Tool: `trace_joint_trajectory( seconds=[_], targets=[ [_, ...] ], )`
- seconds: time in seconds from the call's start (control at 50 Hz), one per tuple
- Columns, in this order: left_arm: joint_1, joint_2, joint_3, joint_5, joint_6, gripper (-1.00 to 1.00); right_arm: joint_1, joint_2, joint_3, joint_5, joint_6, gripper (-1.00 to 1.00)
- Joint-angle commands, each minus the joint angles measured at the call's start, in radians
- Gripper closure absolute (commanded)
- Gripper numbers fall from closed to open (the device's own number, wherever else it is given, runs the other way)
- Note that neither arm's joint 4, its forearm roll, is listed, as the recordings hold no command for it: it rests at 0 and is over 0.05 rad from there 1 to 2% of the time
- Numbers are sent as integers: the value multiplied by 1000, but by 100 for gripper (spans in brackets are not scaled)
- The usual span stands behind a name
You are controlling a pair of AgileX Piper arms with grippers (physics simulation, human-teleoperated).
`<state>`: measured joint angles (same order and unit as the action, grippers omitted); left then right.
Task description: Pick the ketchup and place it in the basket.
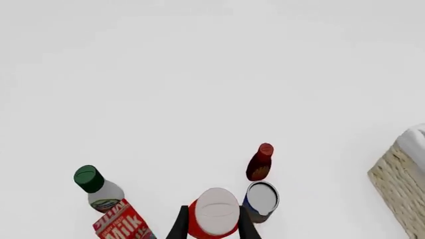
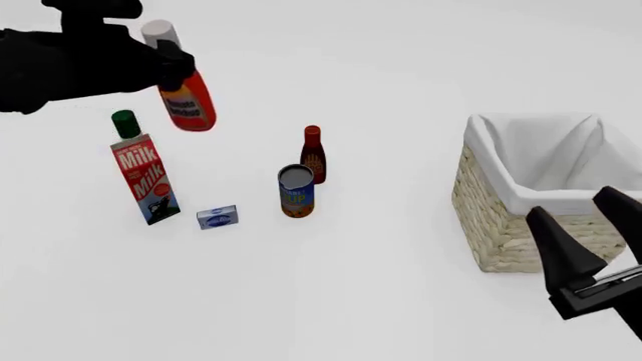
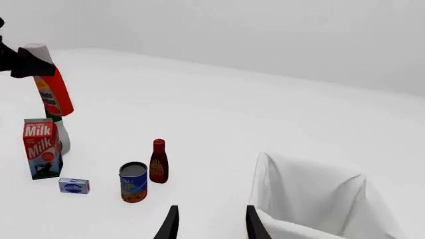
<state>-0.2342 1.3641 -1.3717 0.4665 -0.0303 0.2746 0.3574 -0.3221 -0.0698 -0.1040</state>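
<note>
The ketchup, a bright red squeeze bottle with a whitish cap and orange label, hangs tilted in the air above the table's left side. My left gripper is shut on it just below the cap. From the left wrist view the bottle's cap shows between the two fingers. The ketchup also shows in the right wrist view, high at the left. The wicker basket with white lining stands at the right. My right gripper is open and empty, just in front of the basket.
Below the lifted bottle stand a milk carton, a green-capped bottle behind it, a small blue box, a blue and orange can and a dark maroon bottle with a red cap.
</note>
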Motion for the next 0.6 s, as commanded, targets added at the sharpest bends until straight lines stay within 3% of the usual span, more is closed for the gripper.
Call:
trace_joint_trajectory(
  seconds=[0.02,0.12,0.14,0.22,0.26,0.44,0.54,0.6],
  targets=[
    [-21,-101,22,76,35,100,80,33,-88,40,3,-100],
    [-40,-142,3,133,31,100,121,57,-119,51,3,-100],
    [-49,-153,2,145,31,100,133,58,-129,54,38,-100],
    [-60,-170,6,163,29,100,160,75,-139,54,23,-100],
    [-72,-180,7,181,16,100,182,80,-153,60,57,-100],
    [-100,-225,9,227,17,100,263,139,-209,58,49,-100],
    [-121,-240,7,251,16,100,318,190,-250,49,17,-100],
    [-131,-246,7,258,19,100,323,205,-268,45,40,-100]
  ],
)
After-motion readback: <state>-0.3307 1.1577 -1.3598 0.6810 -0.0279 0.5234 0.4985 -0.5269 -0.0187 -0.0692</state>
